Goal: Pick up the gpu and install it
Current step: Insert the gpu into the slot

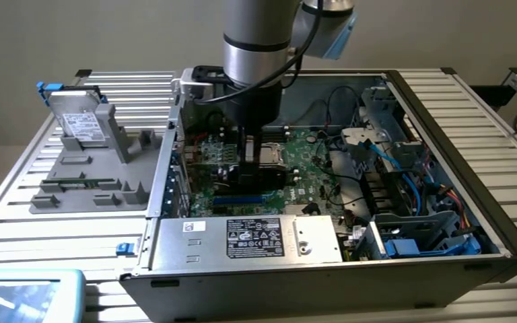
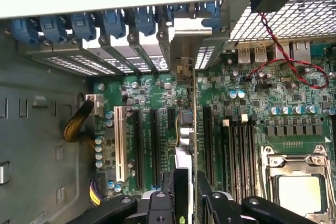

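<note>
The gpu shows edge-on in the wrist view as a thin upright card. Its silvery end bracket sits against the case's rear slot openings. It stands over the motherboard between the long black expansion slots; whether it is seated in a slot I cannot tell. My gripper is shut on the card's upper edge, one black finger on each face. In the exterior view my gripper reaches straight down into the open computer case, low over the green motherboard.
A row of blue slot clips lines the rear wall. The CPU socket and red-black wires lie beside the slots. The power supply lies along the case's near side. Outside, a grey holder tray carries a silver hard drive and a memory stick.
</note>
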Robot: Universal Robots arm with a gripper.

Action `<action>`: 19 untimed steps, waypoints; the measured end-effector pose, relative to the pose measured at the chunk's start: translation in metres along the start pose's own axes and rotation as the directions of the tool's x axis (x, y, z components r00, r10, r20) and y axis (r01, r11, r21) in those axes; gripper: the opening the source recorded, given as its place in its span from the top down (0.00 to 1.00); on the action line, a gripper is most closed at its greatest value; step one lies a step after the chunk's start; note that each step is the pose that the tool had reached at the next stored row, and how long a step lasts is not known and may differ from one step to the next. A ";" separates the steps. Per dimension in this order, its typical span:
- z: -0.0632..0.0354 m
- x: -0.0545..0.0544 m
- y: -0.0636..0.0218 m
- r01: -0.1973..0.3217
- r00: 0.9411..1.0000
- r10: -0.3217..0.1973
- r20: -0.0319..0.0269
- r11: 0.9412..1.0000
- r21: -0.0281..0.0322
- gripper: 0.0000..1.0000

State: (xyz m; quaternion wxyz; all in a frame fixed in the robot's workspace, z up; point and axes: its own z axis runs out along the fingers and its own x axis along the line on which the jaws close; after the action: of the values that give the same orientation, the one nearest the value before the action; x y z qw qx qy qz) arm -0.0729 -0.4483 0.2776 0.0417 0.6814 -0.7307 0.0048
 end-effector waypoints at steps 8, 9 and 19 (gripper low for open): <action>0.0016 0.001 0.0010 -0.002 1.000 0.002 0.008 1.000 0.000 0.72; 0.0021 0.001 0.0010 -0.002 1.000 0.002 0.009 1.000 0.000 0.72; 0.0073 0.003 0.0035 -0.002 1.000 0.002 0.009 1.000 0.004 0.72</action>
State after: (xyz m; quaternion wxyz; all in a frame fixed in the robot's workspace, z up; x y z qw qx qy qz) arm -0.0770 -0.4513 0.2707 0.0373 0.6808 -0.7316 0.0032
